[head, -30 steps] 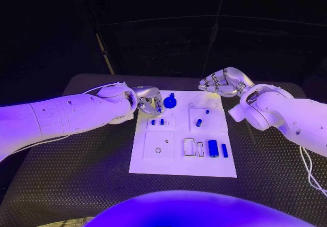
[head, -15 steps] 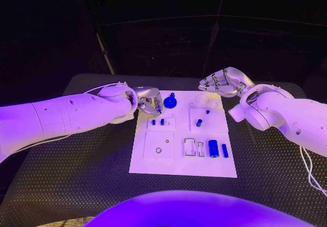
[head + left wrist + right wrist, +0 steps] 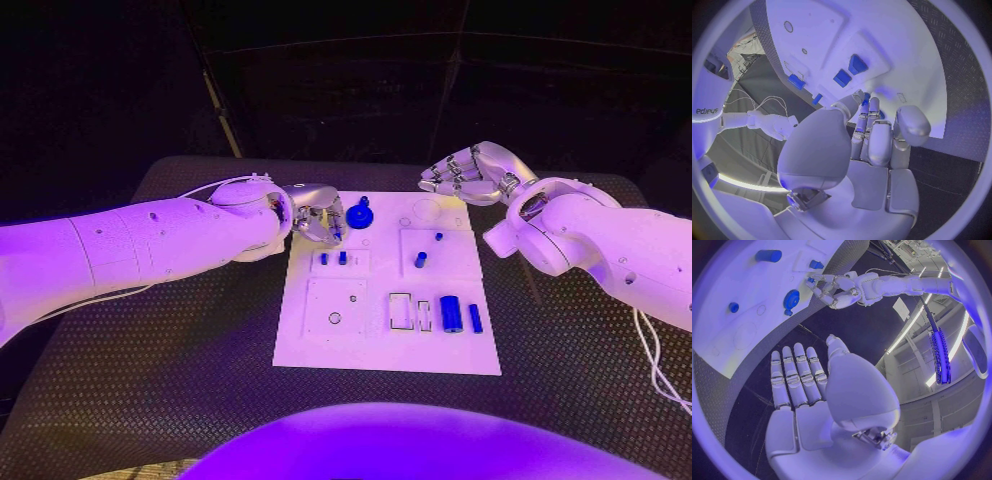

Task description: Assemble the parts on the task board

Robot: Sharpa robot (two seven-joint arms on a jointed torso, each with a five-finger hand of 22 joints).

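Little has moved since the earlier frames: your left hand [image 3: 315,212] has crept only slightly at the far left corner of the task board [image 3: 332,345], and your right hand [image 3: 469,172] hangs where it was, beyond the board's far right corner. Left hand state: fingers curled toward the board, tips just beside the round blue part [image 3: 359,213]; a small blue piece is at them, whether firmly pinched you cannot tell. Right hand state: in its own wrist view the fingers lie straight and together, holding nothing, though the head view makes them look curled. Parts location: two small blue pieces [image 3: 332,258] stand in a recess just on the near side of your left hand; another blue peg [image 3: 420,260] sits between the two hands; the large blue cylinder [image 3: 451,313] and a slim blue bar [image 3: 475,318] lie well toward you on the right. Judged step: placing the small blue piece at the left fingertips. Do it well by lining it up squarely, lowering it straight without any sideways travel, and keeping the right hand apart. Writing: the word "sharpa" [image 3: 709,111] reads upside down on a white arm in the left wrist view; nothing else is legible.
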